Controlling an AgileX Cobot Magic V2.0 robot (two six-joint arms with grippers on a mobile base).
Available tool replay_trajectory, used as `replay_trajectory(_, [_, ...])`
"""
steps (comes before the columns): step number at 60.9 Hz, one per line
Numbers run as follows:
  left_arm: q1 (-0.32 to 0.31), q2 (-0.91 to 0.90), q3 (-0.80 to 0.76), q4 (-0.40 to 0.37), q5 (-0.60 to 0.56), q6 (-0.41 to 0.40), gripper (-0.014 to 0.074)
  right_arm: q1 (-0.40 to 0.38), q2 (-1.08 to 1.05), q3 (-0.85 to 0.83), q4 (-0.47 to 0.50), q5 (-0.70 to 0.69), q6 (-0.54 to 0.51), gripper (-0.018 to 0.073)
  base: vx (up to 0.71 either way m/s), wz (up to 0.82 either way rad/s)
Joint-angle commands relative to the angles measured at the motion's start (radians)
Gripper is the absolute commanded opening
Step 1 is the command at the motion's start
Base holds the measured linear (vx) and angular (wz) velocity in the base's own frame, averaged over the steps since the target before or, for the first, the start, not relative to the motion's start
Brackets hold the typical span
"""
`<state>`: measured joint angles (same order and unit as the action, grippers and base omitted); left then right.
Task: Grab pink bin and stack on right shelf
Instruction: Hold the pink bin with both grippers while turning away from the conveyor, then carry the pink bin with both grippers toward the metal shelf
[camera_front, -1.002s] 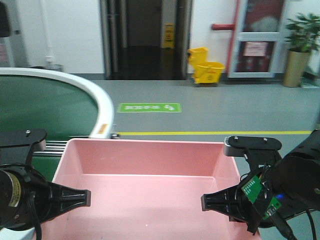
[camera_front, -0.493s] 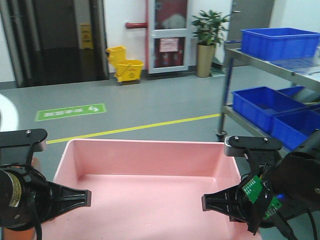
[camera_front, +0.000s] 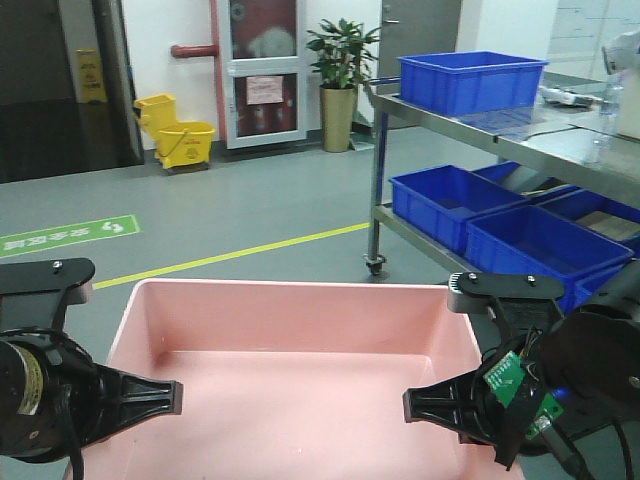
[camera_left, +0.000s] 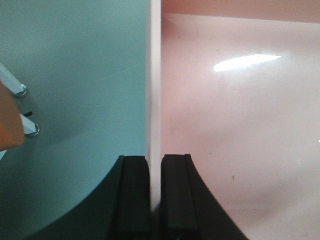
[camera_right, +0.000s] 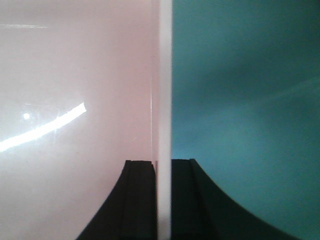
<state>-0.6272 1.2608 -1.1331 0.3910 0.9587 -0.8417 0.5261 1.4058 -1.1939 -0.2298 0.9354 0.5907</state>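
The pink bin (camera_front: 290, 385) fills the lower middle of the front view, held between both arms. My left gripper (camera_front: 168, 396) is shut on the bin's left rim; in the left wrist view the rim runs between the fingers of the gripper (camera_left: 155, 159), with the bin's inside (camera_left: 230, 100) to its right. My right gripper (camera_front: 418, 403) is shut on the right rim; the right wrist view shows the gripper (camera_right: 161, 162) pinching the wall, with the bin's inside (camera_right: 75, 100) on the left. The right shelf (camera_front: 545, 138), steel-framed, stands ahead on the right, beyond the bin.
A blue crate (camera_front: 470, 80) sits on the shelf top. More blue crates (camera_front: 450, 205) sit on its lower level. A yellow mop bucket (camera_front: 180, 140) and a potted plant (camera_front: 340, 75) stand by the far wall. A yellow line (camera_front: 250, 255) crosses the grey floor.
The view has swung right: the green conveyor left the frame and the steel shelf with blue crates came in and moved toward the middle. Both grippers keep hold of the bin.
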Motion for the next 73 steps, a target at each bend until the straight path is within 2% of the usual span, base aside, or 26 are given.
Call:
replay_trajectory(1, [0.0, -0.033, -0.028, 0.063, -0.035, -0.012, 0.0111, -0.007, -0.034, -0.028, -0.077, -0.022, -0.01, -0.0003, 0.09, -0.3])
replay_trajectory(26, [0.0, -0.033, -0.028, 0.063, -0.035, -0.012, 0.0111, -0.007, -0.034, -0.028, -0.077, -0.022, -0.009, -0.0003, 0.17, -0.25])
replay_trajectory(73, [0.0, -0.033, -0.028, 0.063, -0.035, -0.012, 0.0111, -0.007, -0.034, -0.028, -0.077, -0.022, -0.009, -0.0003, 0.32, 0.0])
